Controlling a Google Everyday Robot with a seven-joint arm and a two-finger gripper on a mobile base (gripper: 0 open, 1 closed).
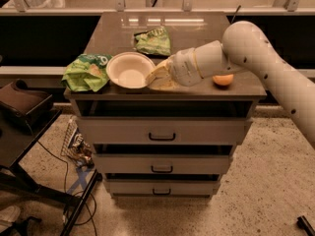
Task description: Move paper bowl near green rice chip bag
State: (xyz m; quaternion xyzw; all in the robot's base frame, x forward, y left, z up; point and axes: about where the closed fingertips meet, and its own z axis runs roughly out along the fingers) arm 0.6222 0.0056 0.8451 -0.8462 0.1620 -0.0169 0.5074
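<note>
The paper bowl (129,71) sits low on the cabinet top (197,33), near its front edge. Its left rim is right beside the green rice chip bag (86,72), which lies at the front left corner. My gripper (156,76) reaches in from the right and is opening at the bowl's right rim. The white arm (246,43) stretches across the right side of the top.
A smaller, darker green snack bag (153,40) lies behind the bowl at mid-top. An orange fruit (223,79) sits at the front right, partly behind my arm. The cabinet has three drawers (162,132) below. A dark chair (22,102) stands at the left.
</note>
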